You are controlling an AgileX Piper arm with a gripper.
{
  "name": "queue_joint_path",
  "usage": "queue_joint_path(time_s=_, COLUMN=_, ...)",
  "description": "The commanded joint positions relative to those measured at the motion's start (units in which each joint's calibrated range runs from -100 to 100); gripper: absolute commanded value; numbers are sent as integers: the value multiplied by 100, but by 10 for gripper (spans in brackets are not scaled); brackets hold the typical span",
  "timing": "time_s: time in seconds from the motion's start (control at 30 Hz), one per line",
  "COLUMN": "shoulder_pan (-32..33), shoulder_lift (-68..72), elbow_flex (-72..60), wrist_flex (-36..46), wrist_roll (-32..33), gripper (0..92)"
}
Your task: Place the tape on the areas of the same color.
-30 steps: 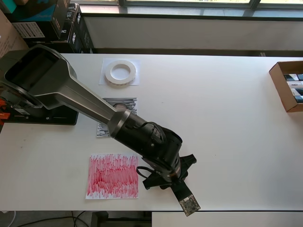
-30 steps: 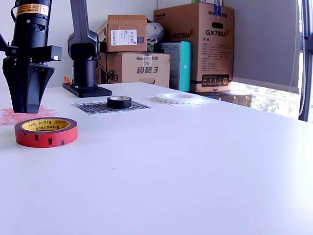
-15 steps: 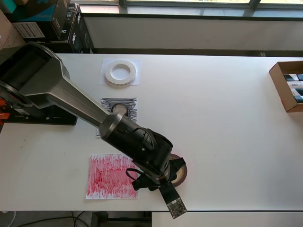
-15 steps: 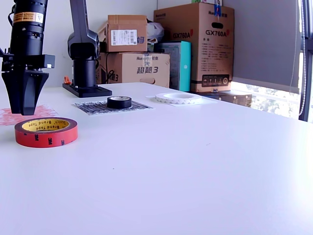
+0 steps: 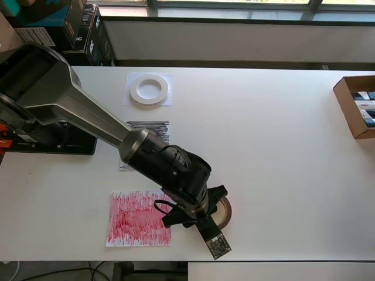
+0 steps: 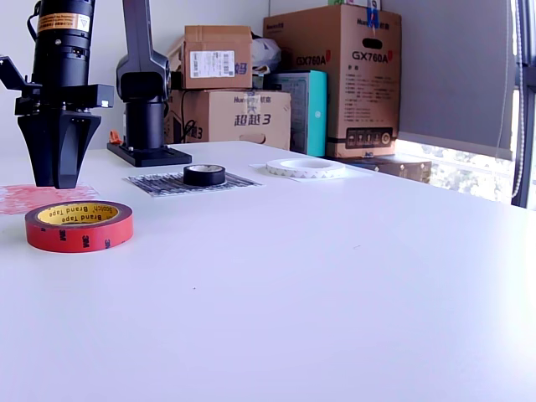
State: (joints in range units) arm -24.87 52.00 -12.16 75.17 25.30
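Your remaining job is the red roll (image 6: pixel 79 225), which lies flat on the counter (image 6: pixel 352 276) just beside the red patch (image 5: pixel 139 217), on the overhead view's right of it and not on it. The white ring (image 5: pixel 149 89) already sits on its white patch (image 5: pixel 130 96), and the black roll (image 6: pixel 204 174) on the scribbled black patch (image 6: pixel 159 183).

The hand (image 6: pixel 58 180) hangs point-down just behind the red roll in the exterior view, holding nothing; whether its jaws are spread or pressed together you cannot tell from either view.

Expect the roll to be light and stiff, a wound ring with a tan core that won't crush. Its outer face looks smooth (possibly slick), so I would take it across the ring wall, one finger inside the core and one outside, rather than spanning the full width. A slide toward the patch could drag the paper, so lift it clear.
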Motion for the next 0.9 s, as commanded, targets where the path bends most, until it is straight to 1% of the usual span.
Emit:
queue_joint_path(time_s=0.0, shoulder_pan=-6, shoulder_lift=39, elbow_flex=30, wrist_flex=-3, wrist_roll=-32, gripper=409)
queue_joint_path(time_s=0.3, shoulder_pan=-29, shoulder_lift=58, elbow_flex=57, wrist_flex=-12, wrist_roll=-32, gripper=409)
queue_joint_path(time_s=0.43, shoulder_pan=-45, shoulder_lift=67, elbow_flex=112, wrist_flex=-241, wrist_roll=-32, gripper=409)
queue_joint_path(time_s=0.87, shoulder_pan=-53, shoulder_lift=76, elbow_flex=121, wrist_flex=-258, wrist_roll=-40, gripper=409)
